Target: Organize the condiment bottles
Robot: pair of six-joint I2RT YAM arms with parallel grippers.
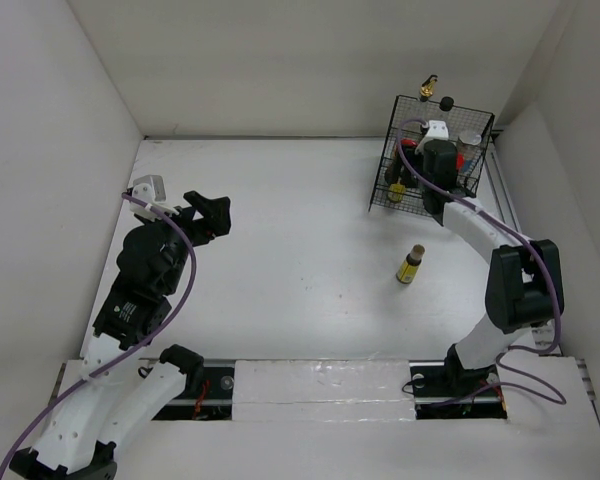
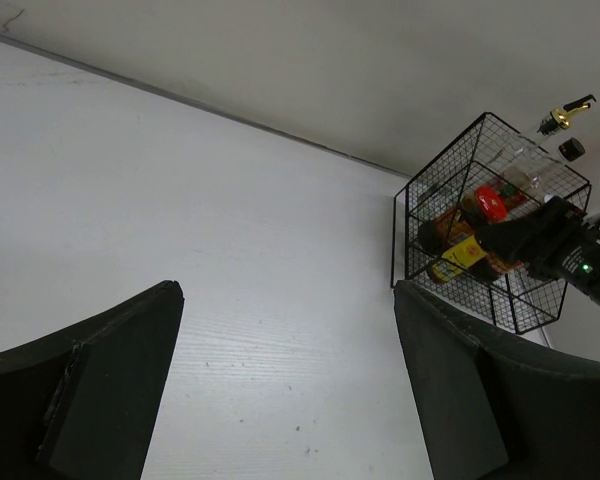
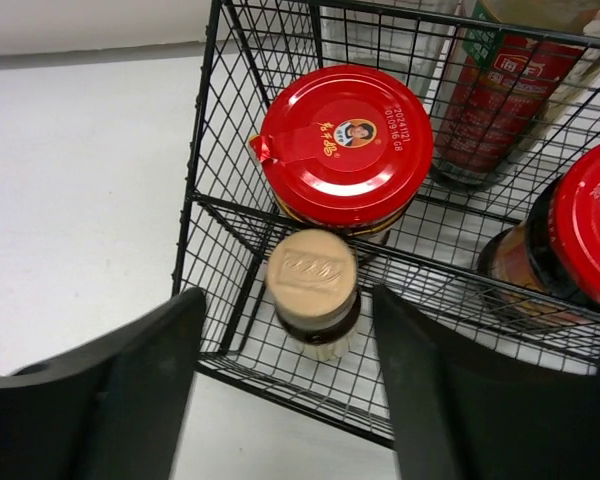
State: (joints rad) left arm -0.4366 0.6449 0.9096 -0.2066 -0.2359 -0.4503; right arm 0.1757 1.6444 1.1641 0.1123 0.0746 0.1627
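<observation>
My right gripper [image 3: 285, 300] hangs open over the near left corner of the black wire basket [image 3: 205, 200]. A small tan-capped condiment bottle [image 3: 312, 275] stands upright on the basket floor between its fingers, with a gap on each side. Behind it stand a red-lidded jar [image 3: 342, 140], a second red-lidded jar [image 3: 590, 230] and a red-labelled bottle [image 3: 495, 90]. A small yellow bottle [image 1: 411, 265] stands alone on the table in front of the basket [image 1: 450, 103]. A gold-spouted bottle [image 1: 427, 88] rises at the basket's back. My left gripper [image 1: 212, 215] is open and empty, far left.
The basket sits in the table's far right corner against the white walls. The right arm [image 2: 560, 245] reaches over its front. The left wrist view shows the basket [image 2: 410, 230] from the side, with a red cap [image 2: 490, 200] inside.
</observation>
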